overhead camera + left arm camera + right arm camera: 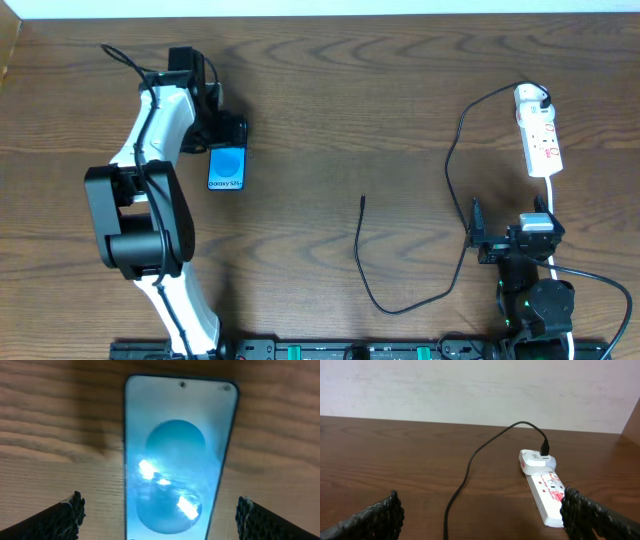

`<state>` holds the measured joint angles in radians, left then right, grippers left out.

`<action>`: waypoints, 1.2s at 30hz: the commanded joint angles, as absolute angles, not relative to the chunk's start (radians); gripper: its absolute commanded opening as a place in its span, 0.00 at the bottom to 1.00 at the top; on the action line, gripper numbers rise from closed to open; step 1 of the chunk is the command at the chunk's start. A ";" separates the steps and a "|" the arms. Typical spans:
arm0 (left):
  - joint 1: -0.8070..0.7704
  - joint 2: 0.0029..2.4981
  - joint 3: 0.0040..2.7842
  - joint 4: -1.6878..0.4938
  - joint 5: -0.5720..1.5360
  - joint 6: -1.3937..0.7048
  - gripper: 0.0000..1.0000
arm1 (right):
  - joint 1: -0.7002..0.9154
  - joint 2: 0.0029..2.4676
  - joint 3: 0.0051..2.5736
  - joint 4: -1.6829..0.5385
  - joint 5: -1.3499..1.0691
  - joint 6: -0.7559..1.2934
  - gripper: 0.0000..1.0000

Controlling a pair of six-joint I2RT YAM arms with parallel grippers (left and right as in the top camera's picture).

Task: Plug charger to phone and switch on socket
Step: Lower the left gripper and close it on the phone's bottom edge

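The phone [227, 167] lies flat on the table at the left, its blue screen [175, 460] lit. My left gripper [224, 138] hovers over its far end, open, its fingers [70, 515] standing either side of the phone and clear of it. The charger [452, 165] is a thin black cable running from a white adapter [538, 460] in the socket [540, 140], looping down the table to its free plug tip [362, 200] in the middle. My right gripper [510, 228] sits near the front right, open and empty, facing the socket [547, 492].
The socket's white cord [552, 200] runs down past the right gripper toward the front edge. A black rail [350, 350] lines the table's front edge. The back wall [470, 385] rises behind the socket.
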<state>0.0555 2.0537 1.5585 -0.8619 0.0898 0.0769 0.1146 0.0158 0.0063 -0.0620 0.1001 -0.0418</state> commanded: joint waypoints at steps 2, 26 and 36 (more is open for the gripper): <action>0.017 2.055 1.575 -0.873 0.040 0.134 0.98 | 0.120 0.013 0.006 -0.065 0.095 -0.057 0.99; 0.028 2.184 1.565 -0.854 0.040 0.070 0.98 | 0.120 0.013 0.006 -0.065 0.095 -0.057 0.99; 0.028 2.184 1.565 -0.852 0.041 0.070 0.98 | 0.120 0.013 0.006 -0.065 0.095 -0.057 0.99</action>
